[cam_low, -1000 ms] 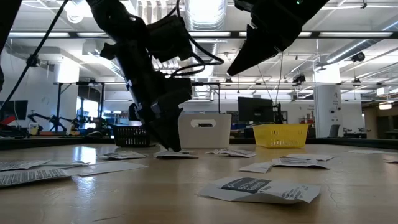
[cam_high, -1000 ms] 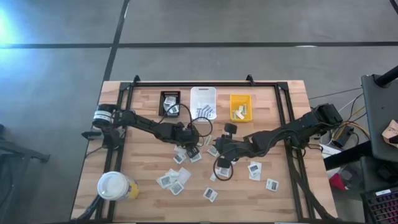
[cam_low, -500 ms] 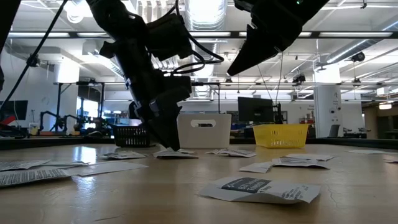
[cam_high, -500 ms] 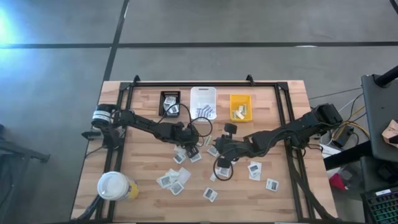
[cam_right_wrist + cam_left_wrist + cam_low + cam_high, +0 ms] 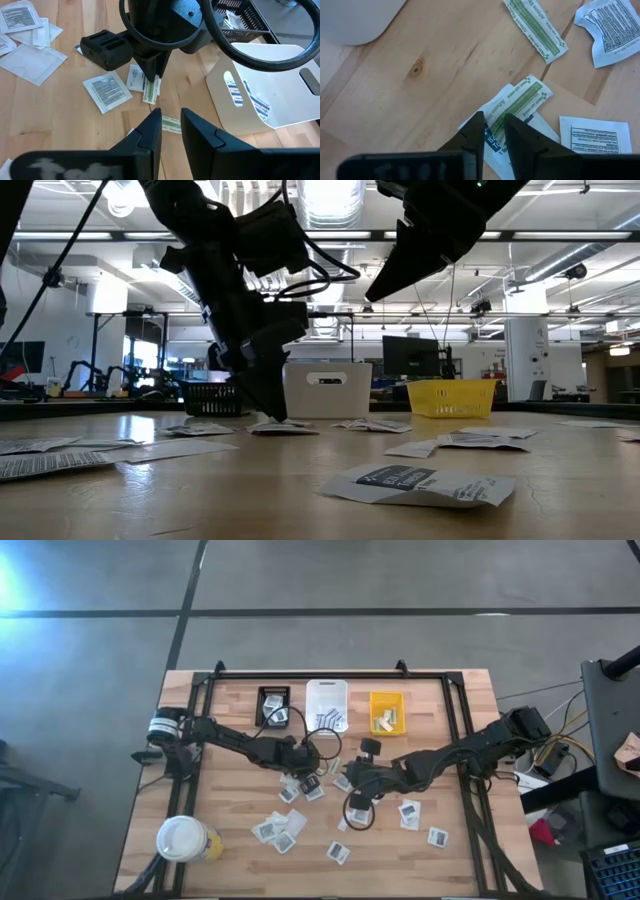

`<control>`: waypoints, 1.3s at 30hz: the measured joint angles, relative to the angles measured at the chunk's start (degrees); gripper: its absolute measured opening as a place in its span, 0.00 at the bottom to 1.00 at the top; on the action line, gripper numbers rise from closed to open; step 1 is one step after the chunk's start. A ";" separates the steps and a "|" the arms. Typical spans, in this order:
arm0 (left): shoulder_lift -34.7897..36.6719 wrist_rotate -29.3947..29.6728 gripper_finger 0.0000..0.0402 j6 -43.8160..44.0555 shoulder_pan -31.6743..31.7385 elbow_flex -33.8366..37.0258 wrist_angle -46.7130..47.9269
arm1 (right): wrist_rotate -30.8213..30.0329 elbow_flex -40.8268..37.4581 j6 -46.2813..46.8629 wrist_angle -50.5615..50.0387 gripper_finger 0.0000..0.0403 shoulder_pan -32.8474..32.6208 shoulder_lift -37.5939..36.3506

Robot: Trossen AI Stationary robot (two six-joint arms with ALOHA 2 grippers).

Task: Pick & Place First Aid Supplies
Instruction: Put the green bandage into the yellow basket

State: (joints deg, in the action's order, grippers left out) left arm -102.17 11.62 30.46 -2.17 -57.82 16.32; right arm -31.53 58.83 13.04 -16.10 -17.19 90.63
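Observation:
Small flat packets [image 5: 285,830] lie scattered on the wooden table [image 5: 230,840]. My left gripper [image 5: 494,131] points steeply down at mid-table and is closing on a green-striped strip [image 5: 520,100], which lies on a blue-printed white packet [image 5: 492,145]. The right wrist view shows the same gripper [image 5: 151,75] and strip [image 5: 150,91]. My right gripper [image 5: 170,122] hangs above the table just right of it [image 5: 350,785], with a narrow gap between its fingers and nothing in it. My left gripper does not yet grip the green-striped strip, whose near end lies between the two fingertips [image 5: 476,125]. The fingers come slanting down from above, from the table's left. The strip lies flat on the packet below it; the fingertips hide the exact contact.
A black bin [image 5: 274,702], a white bin [image 5: 327,705] and a yellow bin [image 5: 387,712] stand along the far edge. A white-lidded cup [image 5: 182,838] stands near left. More packets [image 5: 410,812] and another green strip [image 5: 535,30] lie around. A black frame [image 5: 460,740] borders the table.

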 joint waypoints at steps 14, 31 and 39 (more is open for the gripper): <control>0.42 -0.12 0.01 -2.31 0.00 0.00 0.11 | 0.11 0.00 0.75 -0.52 0.18 -0.04 0.00; 7.61 -0.16 0.00 -6.00 0.00 0.00 0.82 | 1.73 -0.02 3.47 -5.02 0.13 -0.69 -0.07; 12.27 0.22 0.00 -8.92 0.00 0.00 0.76 | 2.00 -0.02 4.08 -8.67 0.13 -1.33 -1.49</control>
State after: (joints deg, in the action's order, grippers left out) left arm -89.90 11.84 21.54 -2.17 -57.82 17.08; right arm -29.53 58.81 17.12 -24.77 -18.52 89.14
